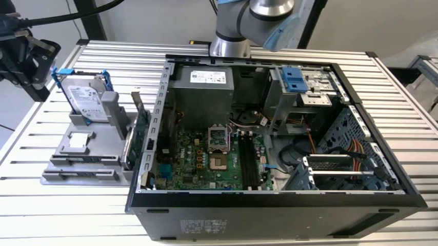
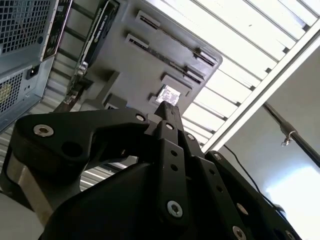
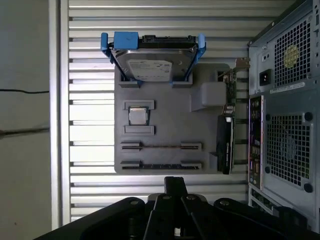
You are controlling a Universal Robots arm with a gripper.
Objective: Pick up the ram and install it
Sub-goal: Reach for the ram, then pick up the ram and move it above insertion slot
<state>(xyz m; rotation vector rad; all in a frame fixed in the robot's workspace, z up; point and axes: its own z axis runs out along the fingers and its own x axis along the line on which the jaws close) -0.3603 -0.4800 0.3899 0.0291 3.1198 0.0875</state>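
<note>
Two rams point(image 3: 161, 146), one hard drive point(image 3: 152, 65)

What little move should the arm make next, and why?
Probably ease down toward the ram, which stands on edge in the gray holder. The gripper hovers above the holder's edge, touching nothing and well apart from the ram.

Exterior view overlooks case point(image 1: 274, 215); both wrist views face tray point(image 3: 170, 125) point(image 2: 145, 70).

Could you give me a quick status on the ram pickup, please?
Pincer shut, empty, hanging clear of the grey tray. Ram apparently edge-on in a tray slot, untouched. Nothing seen in the way.
</note>
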